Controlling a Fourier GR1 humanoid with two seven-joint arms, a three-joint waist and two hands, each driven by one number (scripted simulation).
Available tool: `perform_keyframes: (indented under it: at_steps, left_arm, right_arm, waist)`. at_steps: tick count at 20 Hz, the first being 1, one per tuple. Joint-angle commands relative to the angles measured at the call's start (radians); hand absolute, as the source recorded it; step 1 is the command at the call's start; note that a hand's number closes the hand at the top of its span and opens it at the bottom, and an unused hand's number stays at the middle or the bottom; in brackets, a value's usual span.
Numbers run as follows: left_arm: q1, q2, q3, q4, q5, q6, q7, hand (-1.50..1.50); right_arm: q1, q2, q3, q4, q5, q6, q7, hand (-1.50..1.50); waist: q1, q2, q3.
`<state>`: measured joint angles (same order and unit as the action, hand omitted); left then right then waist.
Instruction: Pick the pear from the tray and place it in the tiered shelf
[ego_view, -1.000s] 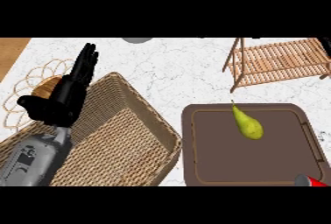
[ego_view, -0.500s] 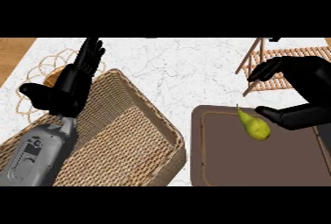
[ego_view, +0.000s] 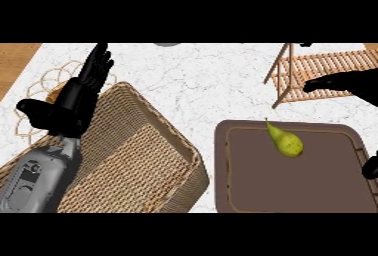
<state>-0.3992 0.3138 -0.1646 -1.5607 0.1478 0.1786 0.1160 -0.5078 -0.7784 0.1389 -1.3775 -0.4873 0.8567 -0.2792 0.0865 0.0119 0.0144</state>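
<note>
- Across whole view: marble counter (ego_view: 192, 90), carrying everything below
- Lower L: wicker basket (ego_view: 166, 137), biggest obj on the counter, set just beside tray's L edge; no part in the task
- Lower R: brown tray (ego_view: 295, 187), flat w/ low rim, holding only the pear
- Upper R: tiered shelf (ego_view: 325, 65), wooden slats, beyond tray's far edge, near it but apart; nothing on the slats that show
- L side, over basket's L part: grey forearm (ego_view: 37, 175) w/ left hand (ego_view: 70, 107), fingers straight & pointing up, holding nothing; resting, not working
- R edge, only partly in view: right hand (ego_view: 347, 82), dark fingers stretched out over shelf's near side, second dark bit (prob. thumb) lower down at tray's R edge; spread wide, gripping nothing, no contact w/ pear
- Upper L, behind left hand: woven mat (ego_view: 46, 82), mostly hidden
- On tray's far-middle part: pear (ego_view: 285, 142), lying down, stem toward far edge, free, L of right hand's two visible parts and apart from both
- Progress, as judged: no step done yet; pear not grasped, not lifted, shelf not loaded
- Left to do: close right hand on pear, lift off tray, carry up-R to shelf, set on a slat, let go
</note>
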Motion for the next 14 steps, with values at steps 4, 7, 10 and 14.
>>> perform_keyframes:
  at_steps: [4,7,10,14]
  left_arm:
    - [0.125,0.039,0.02,0.022,0.041,-0.053,0.061,0.0]
    - [0.152,0.033,0.012,0.04,0.019,-0.066,0.006,0.0]
    - [0.151,0.041,0.022,0.03,0.03,-0.081,0.023,0.0]
    - [0.168,0.049,0.056,0.044,0.045,-0.094,0.0,0.0]
  right_arm:
    - [-0.083,-0.097,-0.045,0.026,0.179,0.156,-0.169,-1.5]
    - [-0.117,-0.099,-0.009,-0.014,0.263,0.126,-0.174,-1.5]
    - [-0.124,-0.115,0.033,-0.041,0.307,0.133,-0.186,-1.5]
    - [-0.094,-0.121,0.069,-0.074,0.358,0.104,-0.235,-1.5]
  waist:
    - [-0.008,0.003,-0.009]
    - [0.001,0.008,-0.01]
    - [-0.002,0.005,-0.011]
    - [-0.026,0.002,-0.012]
